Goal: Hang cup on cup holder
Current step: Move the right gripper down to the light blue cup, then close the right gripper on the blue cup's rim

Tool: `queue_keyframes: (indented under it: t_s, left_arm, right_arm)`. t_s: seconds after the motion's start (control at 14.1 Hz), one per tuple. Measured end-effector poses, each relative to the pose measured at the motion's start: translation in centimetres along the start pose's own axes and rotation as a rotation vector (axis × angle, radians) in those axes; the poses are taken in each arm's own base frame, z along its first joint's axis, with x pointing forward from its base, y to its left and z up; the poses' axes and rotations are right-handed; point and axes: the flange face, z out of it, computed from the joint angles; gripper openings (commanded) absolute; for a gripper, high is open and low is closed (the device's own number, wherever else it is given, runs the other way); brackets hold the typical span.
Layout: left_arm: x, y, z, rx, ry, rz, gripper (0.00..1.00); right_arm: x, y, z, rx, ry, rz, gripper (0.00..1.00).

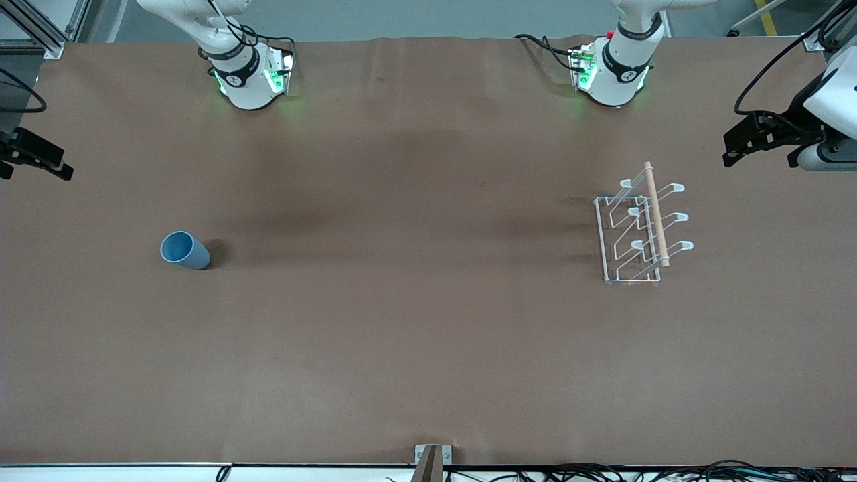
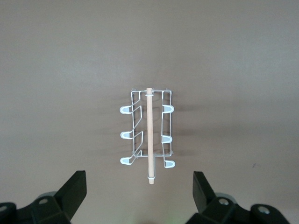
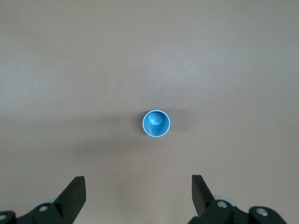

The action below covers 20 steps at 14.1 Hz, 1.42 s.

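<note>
Cup (image 1: 184, 250) stood upright, mouth up, near the right arm's end of the table, below the spread right gripper (image 3: 135, 196), well apart from the cup holder (image 1: 639, 227) under the spread left gripper (image 2: 139, 198).

Two glossy white round-jointed arms (image 1: 244, 73) with black collar bands, green-lit bases, black cables, and matte black angular tools (image 2: 139, 196).

The right gripper (image 1: 33, 161) is cut off by the front view's edge; both wrist views crop the fingers' (image 2: 74, 189) bases.
</note>
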Motion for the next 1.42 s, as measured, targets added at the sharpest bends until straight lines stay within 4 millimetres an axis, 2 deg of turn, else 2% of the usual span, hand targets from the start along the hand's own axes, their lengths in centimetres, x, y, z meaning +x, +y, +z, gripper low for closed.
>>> queue_keyframes:
  t_s: [0.28, 0.57, 0.71, 0.92, 1.07, 1.14, 1.28, 1.42]
  left_arm:
    - [0.1, -0.1, 0.0, 0.0, 0.0, -0.002, 1.0]
    - [0.1, -0.2, 0.0, 0.0, 0.0, -0.003, 1.0]
    - [0.1, -0.2, 0.0, 0.0, 0.0, -0.004, 1.0]
    - [0.1, -0.2, 0.1, -0.001, -0.001, -0.004, 1.0]
    - [0.2, -0.3, 0.1, -0.001, -0.001, -0.004, 1.0]
    - [0.2, -0.3, 0.1, -0.001, -0.002, -0.004, 1.0]
    - [0.2, -0.3, 0.1, -0.001, -0.002, -0.003, 1.0]
    - [0.2, -0.2, 0.2, -0.007, -0.003, -0.003, 1.0]
  right_arm:
    - [1.7, 2.9, 7.9, -0.003, 0.008, 0.042, 1.0]
    - [2.7, 4.2, 16.4, -0.009, 0.01, 0.06, 1.0]
    - [2.3, 4.7, 21.0, -0.014, 0.024, 0.041, 0.99]
    - [0.7, 6.3, 27.1, -0.016, -0.002, 0.032, 0.98]
    - [0.0, 7.3, 30.3, -0.014, -0.038, 0.04, 0.97]
    - [0.0, 7.5, 31.4, -0.014, -0.049, 0.041, 0.92]
    - [0.1, 7.6, 33.4, -0.015, -0.065, 0.04, 0.84]
    - [0.3, 7.6, 35.0, -0.017, -0.073, 0.038, 0.81]
